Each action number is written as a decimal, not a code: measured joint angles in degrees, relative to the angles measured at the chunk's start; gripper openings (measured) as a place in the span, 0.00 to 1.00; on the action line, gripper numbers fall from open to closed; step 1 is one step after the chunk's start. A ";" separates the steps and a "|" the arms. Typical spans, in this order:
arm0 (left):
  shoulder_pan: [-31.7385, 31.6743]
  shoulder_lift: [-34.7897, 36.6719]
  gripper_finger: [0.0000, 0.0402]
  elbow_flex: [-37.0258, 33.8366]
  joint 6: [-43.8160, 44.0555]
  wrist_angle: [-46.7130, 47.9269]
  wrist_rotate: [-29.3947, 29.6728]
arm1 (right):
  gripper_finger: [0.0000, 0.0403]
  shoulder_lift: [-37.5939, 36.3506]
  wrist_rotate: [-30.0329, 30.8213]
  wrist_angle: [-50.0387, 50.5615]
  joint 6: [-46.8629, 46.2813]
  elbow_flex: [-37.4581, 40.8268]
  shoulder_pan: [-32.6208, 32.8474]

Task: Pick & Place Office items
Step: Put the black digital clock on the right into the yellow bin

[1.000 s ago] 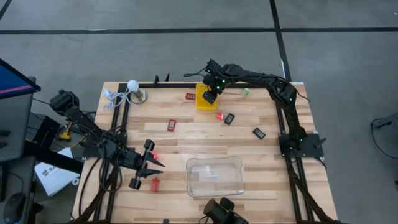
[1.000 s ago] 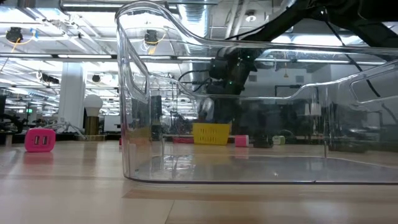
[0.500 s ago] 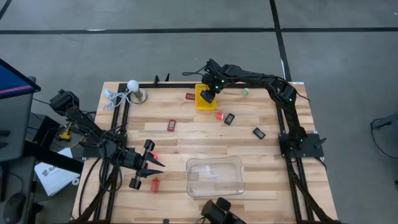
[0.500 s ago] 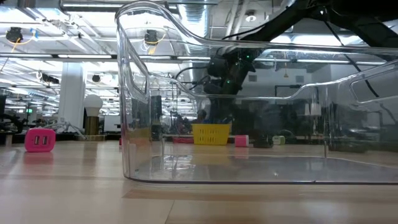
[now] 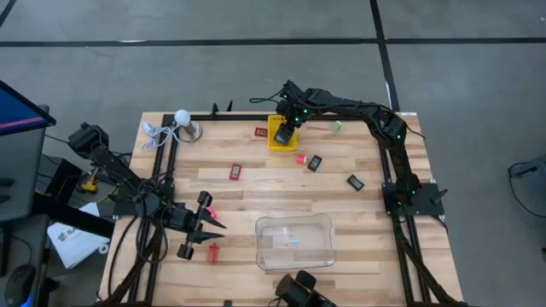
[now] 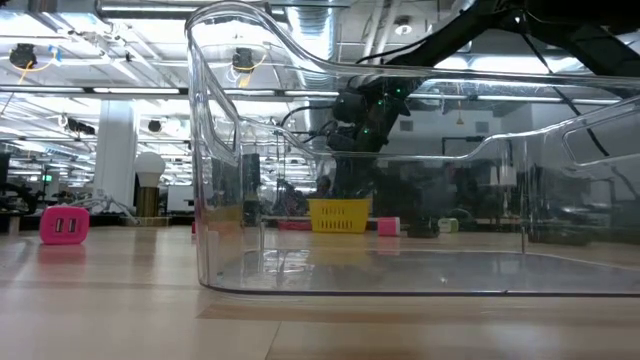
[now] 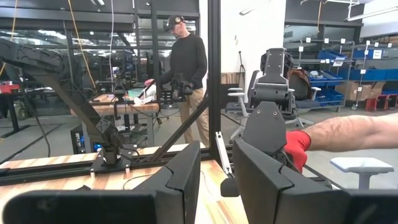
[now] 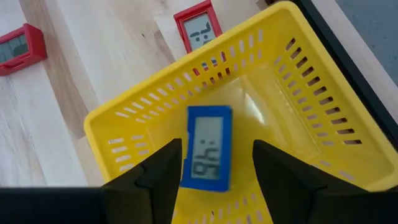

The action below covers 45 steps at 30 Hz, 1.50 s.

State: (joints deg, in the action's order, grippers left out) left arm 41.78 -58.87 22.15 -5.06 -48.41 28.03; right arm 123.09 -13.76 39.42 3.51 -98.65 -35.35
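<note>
The yellow basket [image 5: 279, 134] stands at the table's far middle. My right gripper [image 8: 213, 163] hangs over it, pointing steeply down, fingers open. A small blue piece with a display [image 8: 207, 148] shows blurred between them, over the basket's floor, with a clear gap to one finger. My left gripper [image 7: 216, 180] waits at the table's near left [image 5: 203, 227], pointing about level, its fingers slightly apart with nothing between them. Red pieces [image 5: 235, 171] [image 5: 261, 131] [image 5: 301, 159], black ones [image 5: 315, 163] [image 5: 355, 182] and a green one [image 5: 337, 126] lie flat on the wood.
A clear plastic tray [image 5: 294, 241] stands near the front middle. A white light bulb on a metal base, with a cord [image 5: 181, 116], stands at the far left. Another red piece [image 5: 212, 252] lies by my left gripper. A black frame rail [image 5: 239, 116] runs along the far edge. People stand beyond the table [image 7: 186, 68].
</note>
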 joint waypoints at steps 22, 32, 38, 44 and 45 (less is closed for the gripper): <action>-0.01 -0.02 0.23 0.00 1.51 2.15 0.46 | 0.47 -20.38 10.45 19.98 -0.15 6.94 8.26; -0.02 -0.02 0.23 0.00 2.56 2.15 0.46 | 0.47 -44.10 16.69 6.94 -13.62 36.90 5.65; -0.24 -0.02 0.23 0.00 2.50 1.66 0.46 | 0.47 -52.33 10.89 1.25 -12.46 50.66 4.79; -0.72 -0.02 0.23 0.00 2.51 1.51 0.46 | 0.47 -52.16 9.16 4.43 -3.80 52.35 8.27; -0.72 -0.02 0.23 0.00 2.51 1.51 0.46 | 0.47 -51.72 9.31 5.47 -2.83 52.33 9.12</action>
State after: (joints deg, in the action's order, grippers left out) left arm 41.06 -58.89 22.15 -2.55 -46.89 28.49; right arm 71.37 -4.45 44.89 0.68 -46.33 -26.23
